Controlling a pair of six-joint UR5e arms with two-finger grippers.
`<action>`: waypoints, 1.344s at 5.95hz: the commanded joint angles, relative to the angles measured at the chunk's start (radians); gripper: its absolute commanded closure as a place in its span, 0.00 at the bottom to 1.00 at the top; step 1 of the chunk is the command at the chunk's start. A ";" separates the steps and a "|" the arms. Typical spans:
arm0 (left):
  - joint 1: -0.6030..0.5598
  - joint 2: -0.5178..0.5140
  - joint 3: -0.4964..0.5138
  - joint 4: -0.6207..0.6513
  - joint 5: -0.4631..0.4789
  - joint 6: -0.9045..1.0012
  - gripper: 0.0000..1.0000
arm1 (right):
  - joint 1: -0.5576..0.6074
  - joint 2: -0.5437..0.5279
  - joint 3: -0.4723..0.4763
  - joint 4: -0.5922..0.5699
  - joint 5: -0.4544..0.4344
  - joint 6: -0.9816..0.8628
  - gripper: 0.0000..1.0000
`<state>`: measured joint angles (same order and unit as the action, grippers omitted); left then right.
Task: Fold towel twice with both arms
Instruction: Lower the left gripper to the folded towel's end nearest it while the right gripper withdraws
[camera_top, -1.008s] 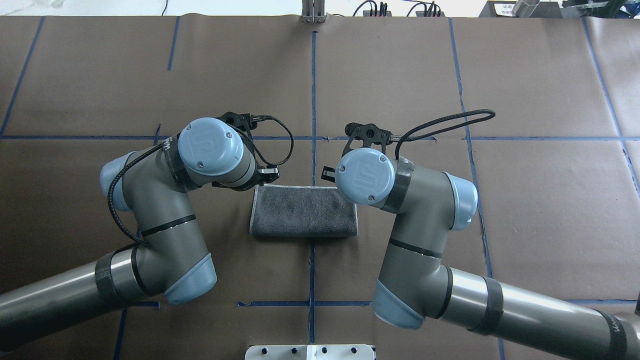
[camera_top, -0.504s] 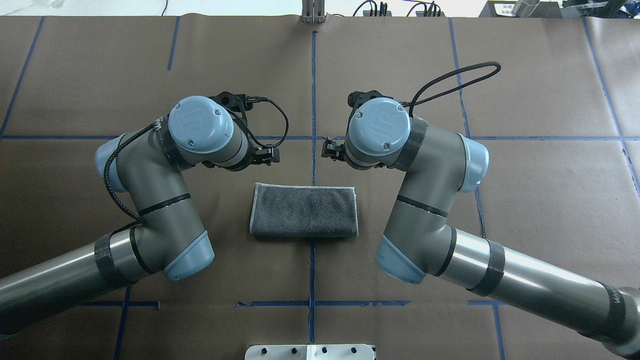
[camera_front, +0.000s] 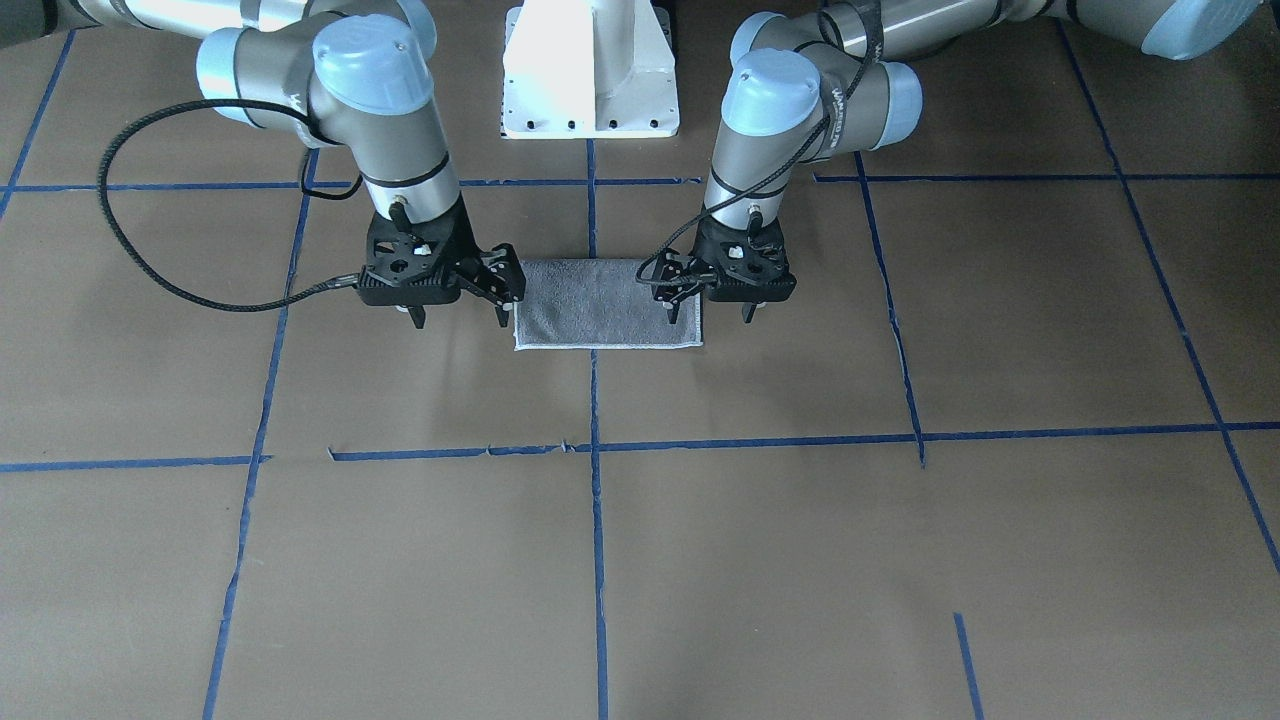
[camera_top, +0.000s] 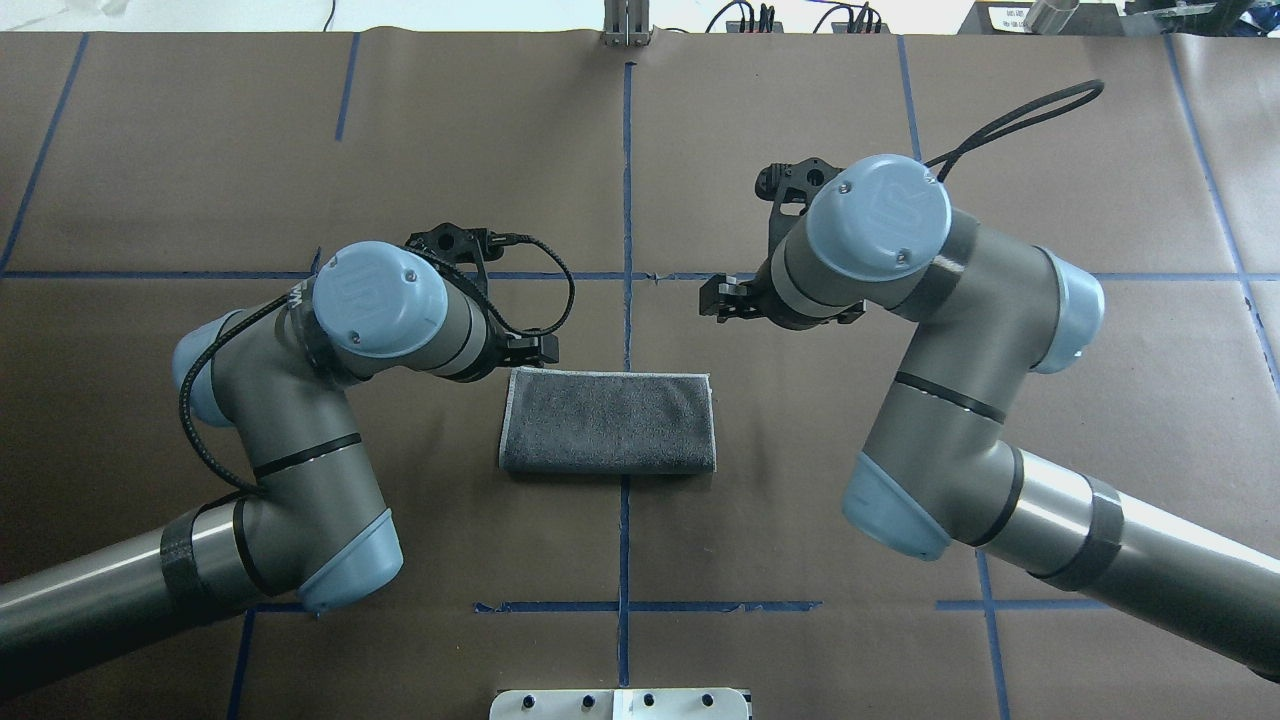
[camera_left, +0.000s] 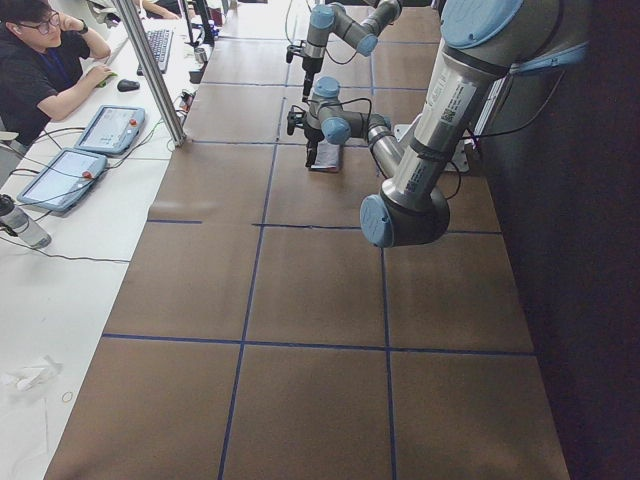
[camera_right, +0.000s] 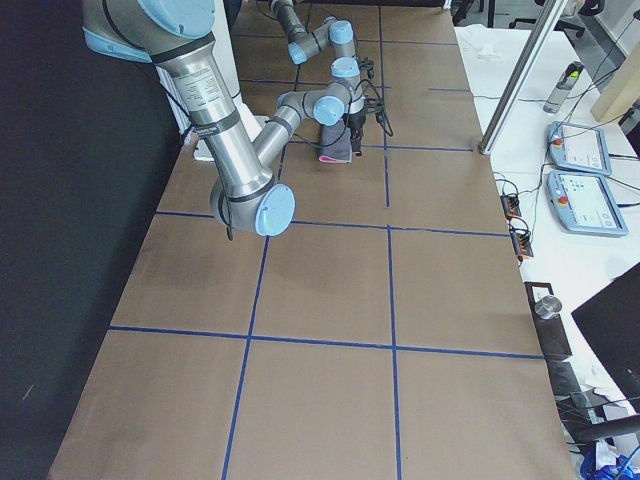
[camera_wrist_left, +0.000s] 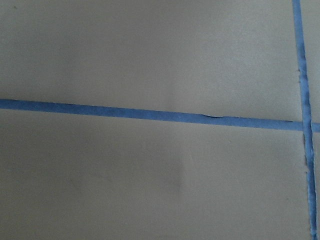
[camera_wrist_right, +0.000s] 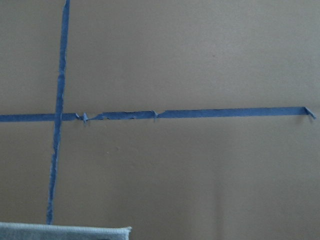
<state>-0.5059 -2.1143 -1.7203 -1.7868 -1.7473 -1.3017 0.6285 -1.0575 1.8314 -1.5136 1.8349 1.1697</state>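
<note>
Base plate (camera_top: 620, 703) at the near table edge, on the centre line. Table (camera_top: 800, 520) is covered in brown paper, gridded with blue tape (camera_top: 624, 540).

Left arm (camera_top: 300, 440) and right arm (camera_top: 950, 420) come in from the near corners, elbows bent, wrists pointing down.

Towel (camera_top: 608, 420) lies flat on the table ahead of the base plate, centred across the middle tape line. It is folded once into a long rectangle, grey side up. The fold runs along the near edge, with white edging along the far edge and the left end. Pink shows only at its end, in the right side view.

Left gripper (camera_front: 710, 312) is at the towel's far left corner, fingers down and spread, nothing between them. From the front, one finger (camera_front: 672, 312) overlaps the towel's end; it is clear of the cloth. Its wrist camera shows only paper and tape.

Right gripper (camera_front: 460, 318) is off the towel's right end, apart from the cloth, fingers likewise spread and empty. Its wrist camera catches a strip of the towel's edged border at the bottom.

Black cable (camera_top: 1020, 110) loops out from the right wrist toward the far side. A shorter loop hangs at the left wrist.

Far edge has a metal post (camera_top: 625, 25) on the centre line. Past the table's far edge, an operator (camera_left: 40, 60) sits at a desk with tablets (camera_left: 110, 128).
</note>
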 joint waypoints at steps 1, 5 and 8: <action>0.088 0.034 -0.030 -0.028 0.012 -0.133 0.17 | 0.043 -0.090 0.069 0.006 0.058 -0.088 0.00; 0.132 0.063 -0.005 -0.075 0.061 -0.195 0.40 | 0.042 -0.090 0.071 0.006 0.044 -0.085 0.00; 0.133 0.060 -0.016 -0.074 0.060 -0.194 1.00 | 0.040 -0.090 0.068 0.006 0.041 -0.085 0.00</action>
<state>-0.3737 -2.0524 -1.7303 -1.8617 -1.6870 -1.4965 0.6693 -1.1474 1.9005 -1.5079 1.8772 1.0845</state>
